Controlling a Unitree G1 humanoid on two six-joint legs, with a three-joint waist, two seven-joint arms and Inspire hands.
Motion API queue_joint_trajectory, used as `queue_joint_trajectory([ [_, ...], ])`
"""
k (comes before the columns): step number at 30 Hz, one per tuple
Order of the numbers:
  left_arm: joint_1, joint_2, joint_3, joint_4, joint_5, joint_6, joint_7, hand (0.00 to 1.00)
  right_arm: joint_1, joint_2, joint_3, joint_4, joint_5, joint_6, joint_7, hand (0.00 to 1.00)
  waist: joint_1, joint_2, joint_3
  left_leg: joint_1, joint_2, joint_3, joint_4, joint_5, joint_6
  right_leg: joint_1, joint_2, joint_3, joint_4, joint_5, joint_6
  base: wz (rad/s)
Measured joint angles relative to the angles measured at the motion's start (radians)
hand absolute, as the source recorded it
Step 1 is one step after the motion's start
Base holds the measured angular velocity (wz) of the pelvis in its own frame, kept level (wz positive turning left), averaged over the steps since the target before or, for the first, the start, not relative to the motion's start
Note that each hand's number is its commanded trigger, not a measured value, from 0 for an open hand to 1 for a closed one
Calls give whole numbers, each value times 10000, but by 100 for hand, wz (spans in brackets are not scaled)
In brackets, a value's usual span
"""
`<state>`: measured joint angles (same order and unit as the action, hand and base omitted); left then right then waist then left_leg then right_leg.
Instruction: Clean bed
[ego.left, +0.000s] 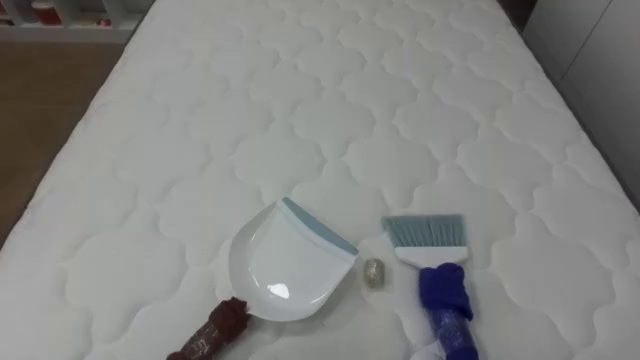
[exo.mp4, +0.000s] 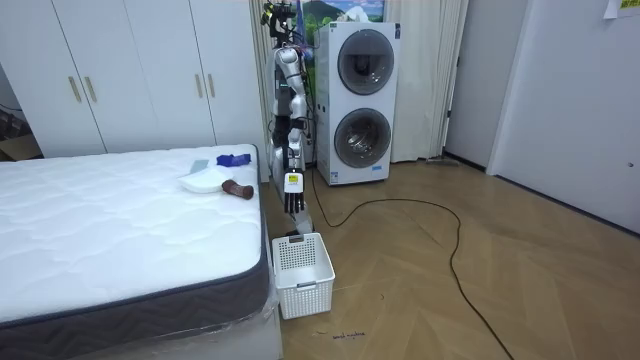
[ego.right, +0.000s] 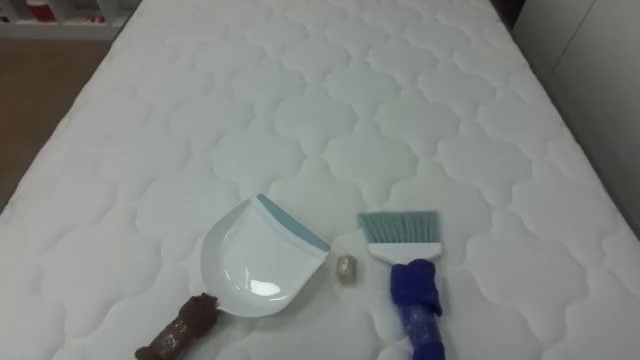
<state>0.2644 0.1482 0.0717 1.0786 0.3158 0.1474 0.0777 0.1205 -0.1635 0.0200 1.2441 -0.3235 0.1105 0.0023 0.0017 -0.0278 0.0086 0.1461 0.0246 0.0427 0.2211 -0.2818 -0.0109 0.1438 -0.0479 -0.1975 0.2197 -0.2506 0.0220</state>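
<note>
on the bed (ego.left: 330, 110), near its close edge, lie a dustpan (ego.left: 285, 265) with a brown handle, a small scrap (ego.left: 374, 271) just beside its lip, then a brush (ego.left: 432, 260) with a blue handle. the left robot hand (exo.mp4: 292, 200) hangs beside the bed, open.

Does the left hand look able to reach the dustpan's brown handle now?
Probably yes: the left hand hangs beside the bed, and the dustpan handle lies bare near that edge.
</note>
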Motion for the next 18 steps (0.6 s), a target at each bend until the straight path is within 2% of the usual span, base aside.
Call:
queue_joint_trajectory([
  [18,-10,-4,37,-8,-36,-27,224,0,-1,1,-8,-21,22,-11,-46,0,0,-29,-12,12,2,-6,15,0,0,7,-9,-10,35,2,2,0],
])
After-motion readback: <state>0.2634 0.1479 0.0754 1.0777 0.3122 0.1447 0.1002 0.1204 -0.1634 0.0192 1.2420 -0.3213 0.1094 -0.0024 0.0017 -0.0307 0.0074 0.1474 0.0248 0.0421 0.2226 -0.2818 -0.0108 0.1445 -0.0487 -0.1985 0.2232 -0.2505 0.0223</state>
